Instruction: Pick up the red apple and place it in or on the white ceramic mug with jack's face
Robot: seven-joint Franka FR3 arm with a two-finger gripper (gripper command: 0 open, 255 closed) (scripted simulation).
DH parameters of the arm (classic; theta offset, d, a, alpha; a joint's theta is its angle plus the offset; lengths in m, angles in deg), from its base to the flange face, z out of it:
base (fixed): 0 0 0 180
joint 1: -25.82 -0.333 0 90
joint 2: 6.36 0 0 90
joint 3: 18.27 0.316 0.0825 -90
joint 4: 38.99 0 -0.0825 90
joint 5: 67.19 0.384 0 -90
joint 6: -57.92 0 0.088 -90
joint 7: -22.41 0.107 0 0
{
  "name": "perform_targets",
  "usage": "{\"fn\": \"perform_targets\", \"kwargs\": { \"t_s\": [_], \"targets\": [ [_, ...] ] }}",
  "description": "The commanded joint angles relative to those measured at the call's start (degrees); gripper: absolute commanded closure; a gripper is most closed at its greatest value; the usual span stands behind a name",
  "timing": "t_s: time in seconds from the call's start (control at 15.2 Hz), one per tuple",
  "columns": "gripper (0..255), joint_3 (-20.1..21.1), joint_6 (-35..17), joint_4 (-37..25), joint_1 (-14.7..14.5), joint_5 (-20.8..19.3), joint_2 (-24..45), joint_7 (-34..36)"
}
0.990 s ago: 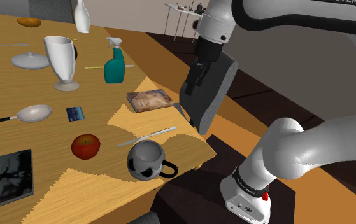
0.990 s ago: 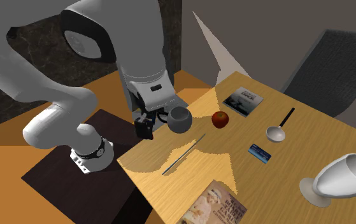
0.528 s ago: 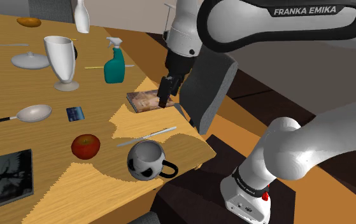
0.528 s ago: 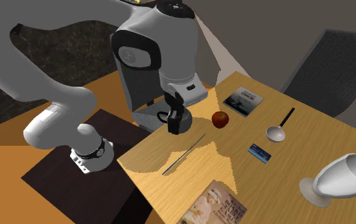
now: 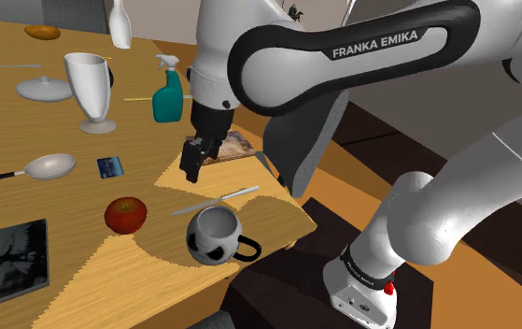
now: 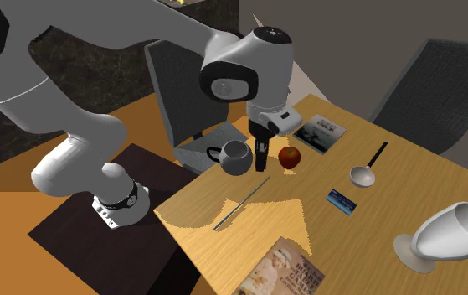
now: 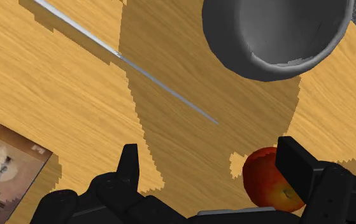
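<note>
The arm link (image 5: 371, 42) reads "FRANKA EMIKA". The tool (image 5: 192, 170) is released, fingers spread, gripping nothing, above the desk (image 5: 7, 121). The red apple (image 5: 125, 214) lies on the desk at lower left, near the grey face-marked mug (image 5: 214, 236).

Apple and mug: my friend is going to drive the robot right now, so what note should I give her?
Tool: open and holding nothing. It hangs above the table, close to the apple and the mug.
Apple: red, lying on the table, untouched. In the wrist view it sits right beside one finger, not between the two.
Mug: upright near the table's edge, with nothing in it.
Done: nothing has been grabbed yet.
Left: line the tool up over the apple, come down, close on it, lift it, and put it in the mug.
</note>
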Motion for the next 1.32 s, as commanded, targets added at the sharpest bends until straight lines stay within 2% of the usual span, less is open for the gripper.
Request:
{"fn": "perform_targets", "kwargs": {
  "t_s": [0.0, 0.33, 0.66, 1.25],
  "targets": [
    [0, 1.88, -2.6, -1.27, -0.44, -1.43, 3.69, 1.9],
    [0, 5.53, -6.88, -7.17, -1.6, -7.73, 14.36, 7.45],
    [0, 6.89, -8.96, -14.18, -4.46, -15.42, 24.83, 13.16],
    [0, 5.85, -13.8, -12.63, -5.19, -18.44, 28.73, 15.18]
  ]
}}
